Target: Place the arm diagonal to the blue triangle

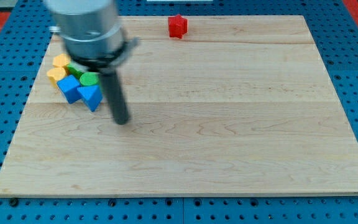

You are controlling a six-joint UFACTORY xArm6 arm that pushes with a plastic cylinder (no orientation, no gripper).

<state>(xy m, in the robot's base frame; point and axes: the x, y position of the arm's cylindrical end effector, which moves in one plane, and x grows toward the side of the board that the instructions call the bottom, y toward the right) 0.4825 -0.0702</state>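
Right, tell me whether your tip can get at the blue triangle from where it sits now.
Probably yes. My tip sits just to the view's lower right of the blue triangle, with only bare board between them. The blue cube, green and yellow blocks crowd its far side only.

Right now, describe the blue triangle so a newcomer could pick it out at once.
Start at the wooden board and find the cluster of blocks near its left edge, by the view's top. The blue triangle is the cluster's lower-right piece, just to the view's left of my tip. Unlike the blue block beside it, it narrows to a point toward the view's bottom.
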